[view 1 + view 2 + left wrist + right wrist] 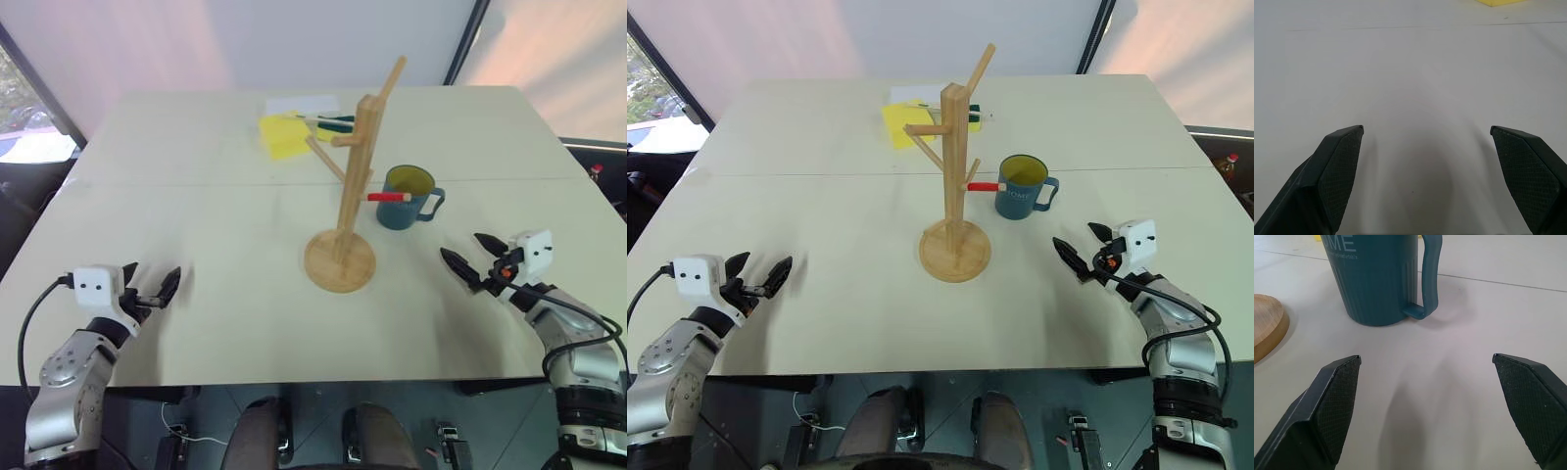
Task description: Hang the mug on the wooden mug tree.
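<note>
On the pale table (196, 215), the wooden mug tree (351, 186) is shown upright near the centre, with the mug (406, 198) standing upright just beside it on the robot's right, apart from the disc base and behind the red-tipped peg (389, 197). Two risks may be judged: the slim stand could be tipped if it is struck by the mug or an arm during hanging, and the mug could be pushed over if the handle (1431, 276) is approached off-line. The right gripper (470, 257) is seen fully spread and empty, with the mug well ahead of its fingertips and the handle facing them. The left gripper (149, 285) is likewise spread and empty, far from both objects.
</note>
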{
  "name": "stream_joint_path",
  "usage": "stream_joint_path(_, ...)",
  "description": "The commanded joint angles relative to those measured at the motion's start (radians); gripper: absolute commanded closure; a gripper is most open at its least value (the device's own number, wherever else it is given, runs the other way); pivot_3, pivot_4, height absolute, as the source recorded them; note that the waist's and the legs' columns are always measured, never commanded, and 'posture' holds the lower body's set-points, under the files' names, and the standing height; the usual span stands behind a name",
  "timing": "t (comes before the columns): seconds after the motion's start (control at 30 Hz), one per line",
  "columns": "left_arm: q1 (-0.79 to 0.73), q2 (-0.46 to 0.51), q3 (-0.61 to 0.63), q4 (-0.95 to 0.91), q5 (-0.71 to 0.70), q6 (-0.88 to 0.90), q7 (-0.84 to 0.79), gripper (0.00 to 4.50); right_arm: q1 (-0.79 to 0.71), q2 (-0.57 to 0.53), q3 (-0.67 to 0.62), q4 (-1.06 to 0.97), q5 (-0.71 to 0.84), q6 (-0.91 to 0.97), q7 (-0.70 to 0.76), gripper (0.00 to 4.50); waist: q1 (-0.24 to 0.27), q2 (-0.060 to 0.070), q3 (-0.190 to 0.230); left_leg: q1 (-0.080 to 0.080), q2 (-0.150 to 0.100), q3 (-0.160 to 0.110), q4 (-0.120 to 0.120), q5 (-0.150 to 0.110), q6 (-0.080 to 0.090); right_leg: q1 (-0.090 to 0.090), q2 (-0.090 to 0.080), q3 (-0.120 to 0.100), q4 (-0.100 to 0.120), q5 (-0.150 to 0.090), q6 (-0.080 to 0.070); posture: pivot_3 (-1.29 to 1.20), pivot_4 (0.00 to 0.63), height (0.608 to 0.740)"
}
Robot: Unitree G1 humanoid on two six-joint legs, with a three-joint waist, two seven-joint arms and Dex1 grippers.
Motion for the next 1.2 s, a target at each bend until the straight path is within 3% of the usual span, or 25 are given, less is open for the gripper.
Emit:
stream_joint_path(0.03,-0.006,0.008,0.016,-0.029,0.004,-0.02,-0.002,0.05,0.0,-0.005,-0.015,-0.037,0.01,-0.013,0.0,0.02,0.0,0.0,0.0,0.0,0.0,0.0,0.0,0.0,0.0,0.0,0.0,0.0,0.0,0.0,0.0,0.0,0.15,0.73)
stream_joint_path(0.53,0.009,0.005,-0.048,-0.111,-0.005,-0.018,-0.063,0.05,-0.017,0.002,-0.003,-0.033,-0.023,-0.013,-0.053,0.02,0.0,0.0,0.0,0.0,0.0,0.0,0.0,0.0,0.0,0.0,0.0,0.0,0.0,0.0,0.0,0.0,0.15,0.73)
stream_joint_path(0.73,0.027,0.012,-0.145,-0.236,-0.032,0.0,-0.149,0.05,-0.025,0.016,-0.002,-0.047,-0.022,-0.02,-0.083,0.02,0.0,0.001,0.001,0.0,0.0,0.0,0.0,0.0,0.0,0.0,0.0,0.0,0.0,0.0,0.0,0.0,0.15,0.73)
stream_joint_path(1.0,-0.004,0.101,-0.342,-0.389,-0.069,0.077,-0.317,0.05,-0.045,0.074,0.017,-0.094,-0.041,-0.018,-0.162,0.02,-0.001,0.004,0.003,-0.001,0.0,0.0,0.0,0.0,0.0,0.0,0.0,0.0,0.0,0.0,0.0,0.0,0.15,0.73)
stream_joint_path(1.2,-0.054,0.103,-0.423,-0.439,-0.072,0.097,-0.338,0.05,-0.08,0.134,0.04,-0.076,-0.085,-0.048,-0.239,0.02,-0.001,0.007,0.004,-0.001,0.0,0.0,0.0,0.0,0.0,0.0,0.001,0.0,0.0,0.0,0.0,0.0,0.15,0.73)
